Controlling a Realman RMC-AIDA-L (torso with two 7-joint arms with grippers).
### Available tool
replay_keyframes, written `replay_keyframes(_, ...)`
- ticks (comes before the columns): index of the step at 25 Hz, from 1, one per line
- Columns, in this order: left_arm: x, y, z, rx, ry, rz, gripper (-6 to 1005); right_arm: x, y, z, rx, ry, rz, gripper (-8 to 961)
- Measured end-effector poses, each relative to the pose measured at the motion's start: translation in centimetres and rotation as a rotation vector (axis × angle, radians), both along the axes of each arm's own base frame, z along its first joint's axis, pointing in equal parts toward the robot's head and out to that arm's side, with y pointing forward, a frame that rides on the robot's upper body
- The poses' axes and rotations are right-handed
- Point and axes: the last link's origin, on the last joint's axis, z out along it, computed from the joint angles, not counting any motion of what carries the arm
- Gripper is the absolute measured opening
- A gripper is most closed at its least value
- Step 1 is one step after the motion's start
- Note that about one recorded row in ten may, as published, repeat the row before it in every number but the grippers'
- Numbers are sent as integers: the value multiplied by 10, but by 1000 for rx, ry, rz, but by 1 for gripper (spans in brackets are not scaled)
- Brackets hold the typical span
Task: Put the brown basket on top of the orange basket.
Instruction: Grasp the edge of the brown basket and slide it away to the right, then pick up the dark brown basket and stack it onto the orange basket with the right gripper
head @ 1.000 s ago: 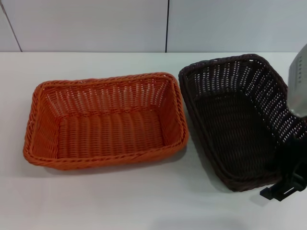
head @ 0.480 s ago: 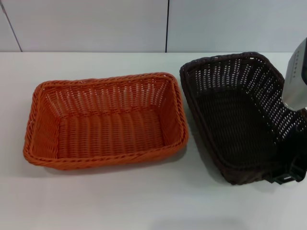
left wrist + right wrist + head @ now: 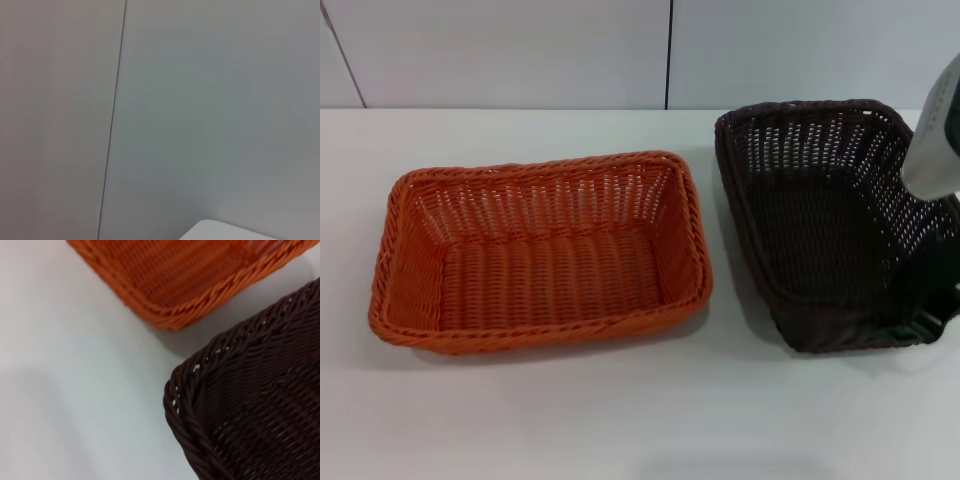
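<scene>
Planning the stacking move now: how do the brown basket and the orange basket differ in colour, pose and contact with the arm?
Colour: the brown basket is dark chocolate; the orange basket is bright orange.
Pose: the brown one is tipped, its near right corner raised; the orange one sits flat on the table.
Contact: the right gripper is at the brown basket's near right corner; nothing touches the orange one.
Shared: both are rectangular, woven, empty, and look alike in size.

Bare white table (image 3: 620,420) lies open in front of both baskets. A narrow strip of it separates the orange basket (image 3: 540,250) from the brown basket (image 3: 820,220). My right gripper (image 3: 925,320) crowds the brown basket's near right corner.
</scene>
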Motion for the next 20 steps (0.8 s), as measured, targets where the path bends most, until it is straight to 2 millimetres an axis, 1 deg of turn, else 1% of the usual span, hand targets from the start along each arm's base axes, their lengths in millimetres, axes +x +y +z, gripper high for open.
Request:
replay_keyframes(1, 0, 0, 0, -1, 1, 1, 797, -6, 0, 4, 29, 5, 17, 312)
replay_keyframes(2, 0, 0, 0, -1, 1, 1, 797, -6, 0, 4, 29, 5, 17, 309)
replay_keyframes(3, 0, 0, 0, -1, 1, 1, 797, -13, -1, 7, 54, 9, 31, 306)
replay_keyframes(5, -1, -1, 0, -1, 2, 2, 796, -16, -1, 9, 66, 12, 39, 301)
replay_keyframes(6, 0, 0, 0, -1, 2, 1, 796, -23, -1, 13, 87, 14, 60, 298)
replay_keyframes(7, 0, 0, 0, -1, 2, 1, 796, -23, -1, 13, 87, 14, 60, 297)
replay_keyframes(8, 0, 0, 0, -2, 2, 1, 796, -31, -3, 16, 108, 15, 82, 296)
replay_keyframes(9, 0, 0, 0, -1, 1, 0, 796, -31, -3, 16, 108, 15, 82, 294)
replay_keyframes(11, -1, -1, 0, 2, -7, -2, 796, -43, -7, 23, 146, 4, 117, 292)
replay_keyframes(12, -1, -2, 0, 3, -9, -2, 796, -43, -7, 23, 146, 4, 117, 280)
replay_keyframes(16, -2, -4, 0, 12, -26, -5, 796, -55, -10, 32, 193, -11, 154, 239)
replay_keyframes(18, -3, -4, 1, 12, -25, -4, 796, -55, -10, 32, 193, -11, 154, 224)
replay_keyframes(20, -3, -4, 1, 12, -25, -4, 797, -63, -11, 36, 217, -19, 182, 214)
